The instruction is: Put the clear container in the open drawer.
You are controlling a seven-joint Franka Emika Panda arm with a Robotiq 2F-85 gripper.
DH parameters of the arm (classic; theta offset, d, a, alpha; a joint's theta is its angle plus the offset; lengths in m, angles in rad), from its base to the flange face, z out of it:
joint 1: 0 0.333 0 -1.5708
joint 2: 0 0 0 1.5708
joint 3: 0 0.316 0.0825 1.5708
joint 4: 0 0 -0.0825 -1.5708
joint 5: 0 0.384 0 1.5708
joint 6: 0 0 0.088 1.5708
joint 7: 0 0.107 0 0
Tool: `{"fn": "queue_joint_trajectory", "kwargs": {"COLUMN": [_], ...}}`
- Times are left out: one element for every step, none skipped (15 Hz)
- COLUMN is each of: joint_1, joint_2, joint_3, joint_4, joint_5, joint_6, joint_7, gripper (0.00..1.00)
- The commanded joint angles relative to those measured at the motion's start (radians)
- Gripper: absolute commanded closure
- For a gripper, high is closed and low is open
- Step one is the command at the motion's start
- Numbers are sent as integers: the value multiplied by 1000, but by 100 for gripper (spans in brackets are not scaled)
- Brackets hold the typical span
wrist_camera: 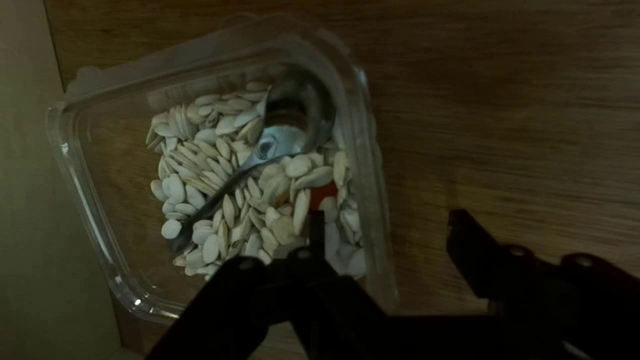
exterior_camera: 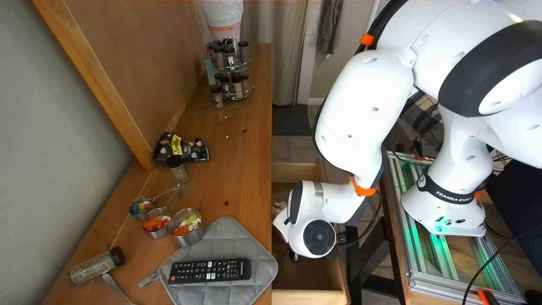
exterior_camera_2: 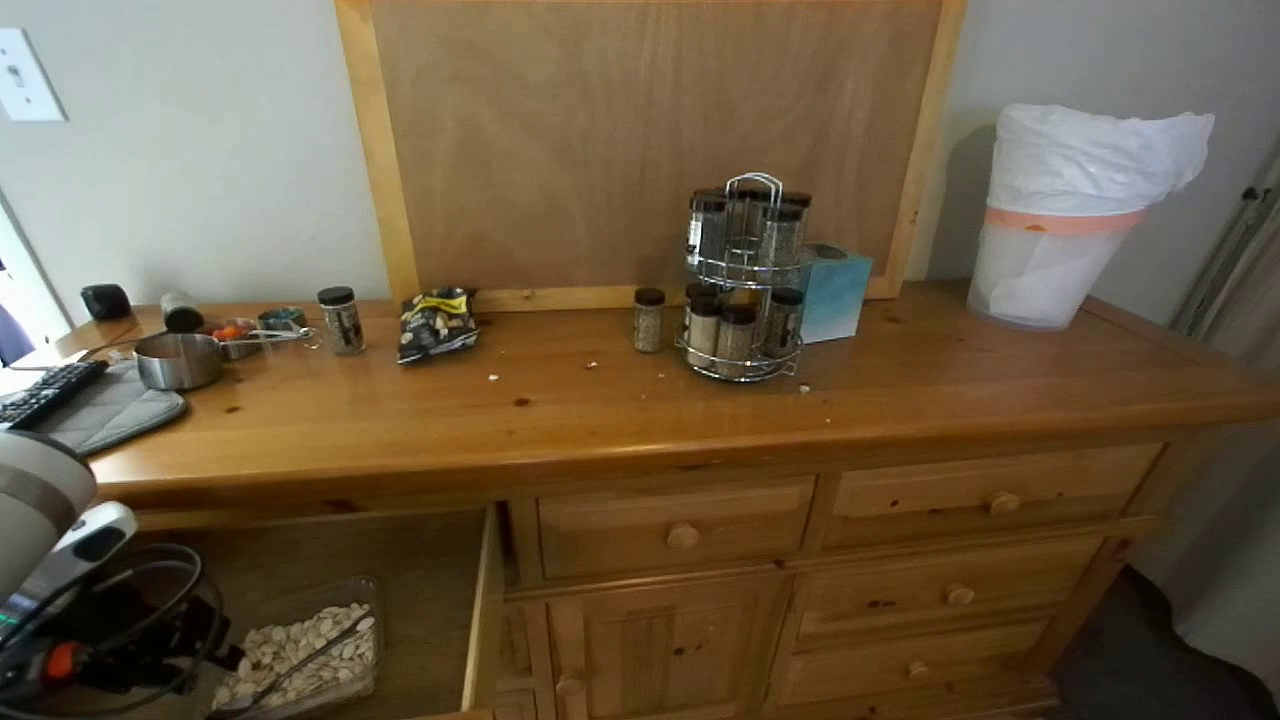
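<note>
The clear container (wrist_camera: 370,170) lies on the bottom of the open wooden drawer (wrist_camera: 500,125), with pale seeds and a metal spoon (wrist_camera: 215,205) inside. In an exterior view the container (exterior_camera_2: 374,620) sits in the drawer (exterior_camera_2: 485,610), below the counter. In an exterior view the drawer (exterior_camera: 311,296) shows below the arm, with some pale seeds (exterior_camera: 278,206) at the wrist's edge. My gripper (wrist_camera: 386,215) is open. One finger is over the seeds, inside the container's wall; the other is outside it, over bare drawer bottom. Contact with the wall cannot be told. The wrist hides the fingers from above.
The wooden counter (exterior_camera: 237,182) overhangs beside the arm. On it are a grey mitt (exterior_camera: 258,262) with a black remote (exterior_camera: 209,270), metal measuring cups (exterior_camera: 186,228), a snack bag (exterior_camera_2: 438,325) and a spice rack (exterior_camera_2: 740,270). The drawer's sides stand close around the gripper.
</note>
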Motion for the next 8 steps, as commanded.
{"fn": "queue_joint_trajectory", "kwargs": {"joint_1": [-5,-11,-19,-26,-38,-48,-56,-71], "joint_2": [-32,-45,-56,-71,-86,-99,-114,-132], "joint_3": [-13,-8,-2,7,16,25,30,43], "joint_4": [-9,-22,-33,-49,-67,-82,-96,-119], "joint_5": [-45,-36,-25,1,34,60,72,94], "joint_6": [80,104,128,133,136,139,144,147], "joint_7": [34,25,10,-5,-9,-19,-16,-27], "gripper": [5,1,0,0,0,0,0,0]}}
